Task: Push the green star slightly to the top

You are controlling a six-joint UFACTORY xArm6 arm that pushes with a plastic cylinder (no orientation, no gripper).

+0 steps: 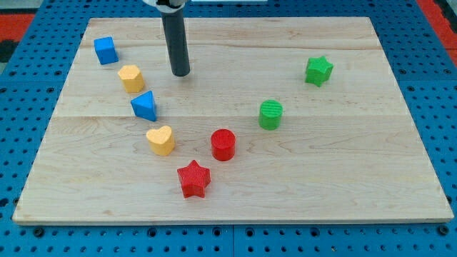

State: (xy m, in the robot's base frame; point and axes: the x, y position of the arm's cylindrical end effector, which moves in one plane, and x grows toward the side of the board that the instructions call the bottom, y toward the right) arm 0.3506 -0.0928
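The wooden board (pixel 235 193) is being used as the work surface, lying on a blue pegboard table (pixel 28 64). No containers are being shown anywhere in the view, so nothing is being held inside anything; every block is resting loose on the board.

The rod is being held upright near the view's top left, and my tip (pixel 181 73) is being kept on the wood just right of the yellow block (pixel 131 77). There are no jaws on it, so nothing is being grasped and no block is being touched.

The green star (pixel 318 71) is sitting alone at the view's upper right, well apart from my tip. The green cylinder (pixel 270 114) is standing below and to the left of it.

For the push to be done well, my tip is probably best being brought round to the star's lower side, passing between the star and the green cylinder without either being clipped. Contact should be centred on the lower edge, since an off-centre touch is likely to spin a star. Only a short nudge toward the view's top is being asked for, and the board's top edge is near.

The other blocks, the red cylinder (pixel 223 144), red star (pixel 193 178), yellow heart (pixel 161 140), blue cube (pixel 106 50) and blue wedge-like block (pixel 144 106), are lying well clear at the view's left and centre.
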